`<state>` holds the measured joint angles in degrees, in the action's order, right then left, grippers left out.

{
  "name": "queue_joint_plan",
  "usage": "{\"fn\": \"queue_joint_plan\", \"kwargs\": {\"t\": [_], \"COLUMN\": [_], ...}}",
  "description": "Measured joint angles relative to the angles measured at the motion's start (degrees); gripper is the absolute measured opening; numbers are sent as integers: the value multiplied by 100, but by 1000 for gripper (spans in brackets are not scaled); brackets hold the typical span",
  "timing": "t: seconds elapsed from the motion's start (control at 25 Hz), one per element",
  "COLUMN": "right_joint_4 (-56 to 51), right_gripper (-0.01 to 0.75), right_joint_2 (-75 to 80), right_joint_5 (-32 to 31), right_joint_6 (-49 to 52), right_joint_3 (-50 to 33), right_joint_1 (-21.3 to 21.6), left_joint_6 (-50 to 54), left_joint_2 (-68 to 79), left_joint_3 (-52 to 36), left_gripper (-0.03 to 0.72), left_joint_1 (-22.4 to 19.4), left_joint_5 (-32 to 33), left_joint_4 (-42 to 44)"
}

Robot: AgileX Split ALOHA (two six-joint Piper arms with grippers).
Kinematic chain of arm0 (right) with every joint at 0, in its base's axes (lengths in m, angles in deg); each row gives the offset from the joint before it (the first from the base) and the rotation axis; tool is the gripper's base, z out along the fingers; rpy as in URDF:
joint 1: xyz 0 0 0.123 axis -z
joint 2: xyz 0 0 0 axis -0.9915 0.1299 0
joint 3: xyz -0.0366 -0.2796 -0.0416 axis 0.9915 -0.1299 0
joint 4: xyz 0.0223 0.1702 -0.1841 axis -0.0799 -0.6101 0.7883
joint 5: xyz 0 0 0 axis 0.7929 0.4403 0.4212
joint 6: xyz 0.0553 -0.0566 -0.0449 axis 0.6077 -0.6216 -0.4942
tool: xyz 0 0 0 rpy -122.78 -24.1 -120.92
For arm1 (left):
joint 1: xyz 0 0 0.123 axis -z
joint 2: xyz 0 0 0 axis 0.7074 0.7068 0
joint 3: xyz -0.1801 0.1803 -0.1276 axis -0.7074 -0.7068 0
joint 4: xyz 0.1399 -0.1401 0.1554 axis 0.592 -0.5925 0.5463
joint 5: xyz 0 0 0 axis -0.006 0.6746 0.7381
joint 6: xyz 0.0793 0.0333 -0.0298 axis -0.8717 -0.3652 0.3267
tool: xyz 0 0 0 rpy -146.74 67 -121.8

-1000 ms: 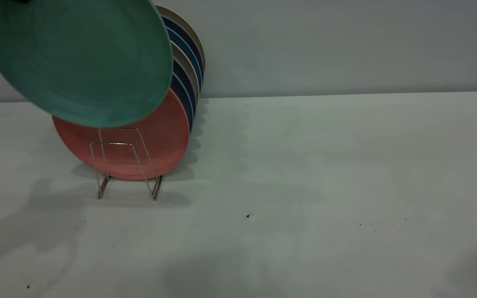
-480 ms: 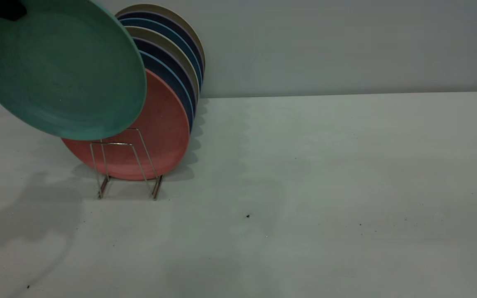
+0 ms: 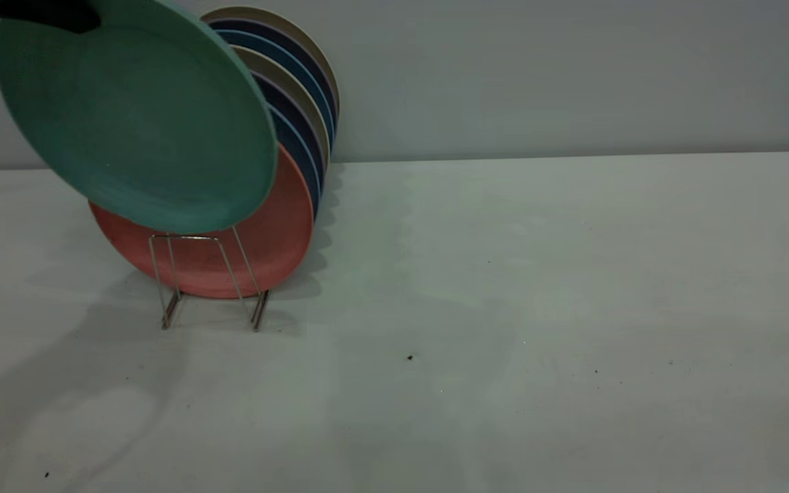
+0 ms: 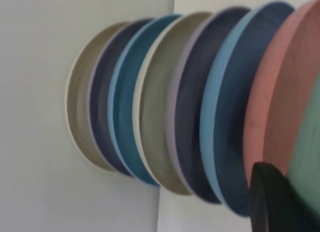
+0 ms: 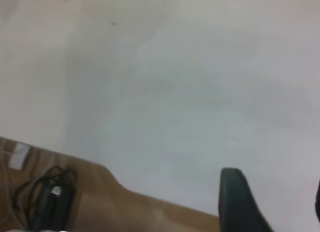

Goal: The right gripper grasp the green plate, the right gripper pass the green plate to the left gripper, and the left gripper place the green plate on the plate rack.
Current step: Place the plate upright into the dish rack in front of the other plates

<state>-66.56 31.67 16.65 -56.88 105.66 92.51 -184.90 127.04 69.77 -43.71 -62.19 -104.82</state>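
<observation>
From outside, the green plate has swung back rightward since half a second ago, tilted over the salmon-pink plate at the plate rack, the left gripper clamped on its upper rim. The left wrist view shows one finger against the green rim beside the racked plates. In the right wrist view, the right gripper hangs over bare table, fingers parted and holding nothing.

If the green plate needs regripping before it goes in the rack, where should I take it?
On its upper rim, from above, where the left end effector pinches it: the green plate hangs tilted, that rim held clear, while its lower edge crowds the plate rack and pink plate.
</observation>
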Motion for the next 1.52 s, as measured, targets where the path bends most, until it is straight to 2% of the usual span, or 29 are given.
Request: {"fn": "queue_joint_plan", "kwargs": {"t": [0.28, 1.2, 1.32, 1.52], "right_joint_4": [35, 150, 190, 195], "right_gripper": [392, 392, 392, 391], "right_joint_2": [-189, -189, -189, -189], "right_joint_5": [-12, 5, 32, 32], "right_joint_6": [131, 143, 143, 143], "right_joint_3": [-373, -374, -374, -374], "right_joint_1": [0, 0, 0, 0], "left_joint_6": [0, 0, 0, 243], "left_joint_2": [0, 692, 727, 741], "left_joint_3": [0, 0, 0, 0], "left_gripper": [64, 71, 111, 276], "left_joint_1": [28, 28, 28, 28], "left_joint_5": [-187, -410, -410, -398], "left_joint_4": [48, 86, -86, -283]}}
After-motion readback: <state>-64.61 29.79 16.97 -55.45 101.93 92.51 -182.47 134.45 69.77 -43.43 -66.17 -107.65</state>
